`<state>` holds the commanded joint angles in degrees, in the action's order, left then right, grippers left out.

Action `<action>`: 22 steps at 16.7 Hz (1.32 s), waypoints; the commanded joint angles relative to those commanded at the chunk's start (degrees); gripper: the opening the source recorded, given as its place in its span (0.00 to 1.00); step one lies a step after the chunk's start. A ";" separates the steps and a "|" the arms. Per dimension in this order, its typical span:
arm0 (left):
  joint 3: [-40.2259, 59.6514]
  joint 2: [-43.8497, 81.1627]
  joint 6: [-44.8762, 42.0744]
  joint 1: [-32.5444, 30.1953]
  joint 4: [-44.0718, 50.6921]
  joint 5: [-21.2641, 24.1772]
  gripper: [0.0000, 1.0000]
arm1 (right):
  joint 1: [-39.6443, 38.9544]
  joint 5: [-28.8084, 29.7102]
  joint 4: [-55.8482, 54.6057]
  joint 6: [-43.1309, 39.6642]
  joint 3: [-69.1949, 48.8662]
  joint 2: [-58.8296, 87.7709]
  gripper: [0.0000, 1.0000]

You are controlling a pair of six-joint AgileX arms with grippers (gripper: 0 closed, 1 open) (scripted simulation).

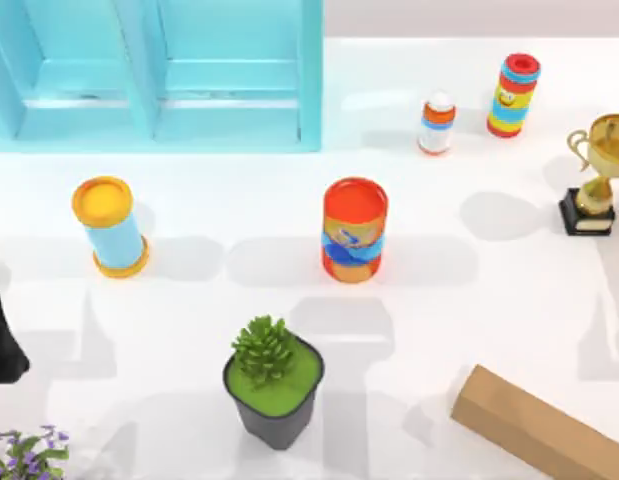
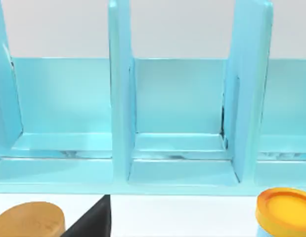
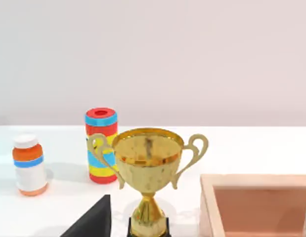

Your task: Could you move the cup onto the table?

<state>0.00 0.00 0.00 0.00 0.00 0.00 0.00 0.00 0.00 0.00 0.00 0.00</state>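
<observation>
Stretching flat and plain white, the table (image 1: pixel 459 300) leaves its widest open room between the orange-red can (image 1: pixel 354 230) and the gold trophy (image 1: pixel 594 175) at the right edge. A glossy light-blue cabinet (image 1: pixel 154 70) with upright dividers lines the far left side. Near the front stands a leafy plant in a dark squarish pot (image 1: pixel 274 380), and a wooden box (image 1: pixel 539 425) lies at the front right corner. The left arm (image 1: pixel 1 335) sits at the left edge. Both the left gripper (image 2: pixel 91 222) and the right gripper (image 3: pixel 91 219) show as black wedges; released or clenched, I cannot tell. Where the cup stands I cannot tell
</observation>
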 joint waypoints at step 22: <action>0.00 0.00 0.00 0.00 0.00 0.00 1.00 | 26.78 0.68 65.55 -26.89 -74.14 87.55 1.00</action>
<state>0.00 0.00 0.00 0.00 0.00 0.00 26.78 0.68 65.55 -26.89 -74.14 87.55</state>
